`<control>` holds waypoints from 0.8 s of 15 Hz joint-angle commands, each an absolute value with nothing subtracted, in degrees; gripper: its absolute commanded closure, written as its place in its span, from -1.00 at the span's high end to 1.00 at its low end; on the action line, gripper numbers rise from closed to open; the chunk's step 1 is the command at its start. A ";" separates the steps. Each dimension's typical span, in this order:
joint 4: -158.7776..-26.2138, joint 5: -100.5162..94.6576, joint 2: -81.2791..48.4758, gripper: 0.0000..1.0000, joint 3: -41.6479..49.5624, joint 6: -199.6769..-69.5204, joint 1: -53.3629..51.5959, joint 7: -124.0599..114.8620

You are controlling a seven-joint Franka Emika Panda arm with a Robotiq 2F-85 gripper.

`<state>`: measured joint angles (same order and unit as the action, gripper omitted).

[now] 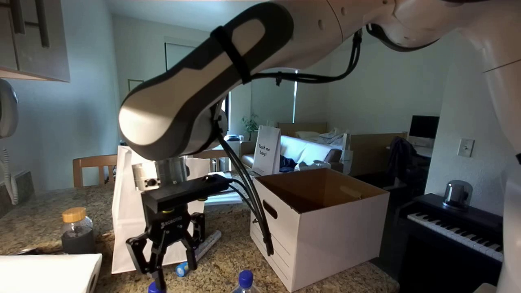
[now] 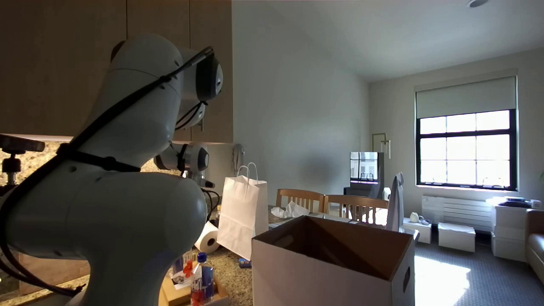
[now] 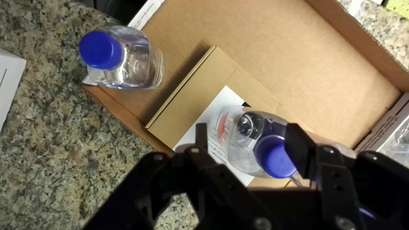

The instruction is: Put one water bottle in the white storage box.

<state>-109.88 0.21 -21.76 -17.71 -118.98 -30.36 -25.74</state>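
Gripper [image 3: 248, 145] jaws apart, nil held: ctr on btl [image 3: 239, 150] first, cap [image 3: 276, 158] being off-ctr, then lower & clamp.

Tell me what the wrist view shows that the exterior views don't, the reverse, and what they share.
Wrist view only: a yellow-green item at top right, printing on the cardboard tray's edge, and a blue cap seen from above between the gripper's open jaws.
Exterior views only: in both, chairs and the white box's brown inside; in an exterior view, a piano. A white corner at the wrist view's left edge may be that box.
Shared: blue-capped bottles, the counter and, in an exterior view, the gripper.
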 commanded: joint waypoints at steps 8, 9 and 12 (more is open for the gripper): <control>-110.26 2.55 -24.94 0.48 -19.73 -121.90 -30.35 -22.34; -110.48 2.85 -25.33 0.38 -19.76 -123.14 -30.33 -22.37; -111.11 2.11 -26.19 -0.06 -19.38 -127.99 -30.99 -23.36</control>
<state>-109.86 0.87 -26.09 -19.54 -123.86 -30.59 -23.90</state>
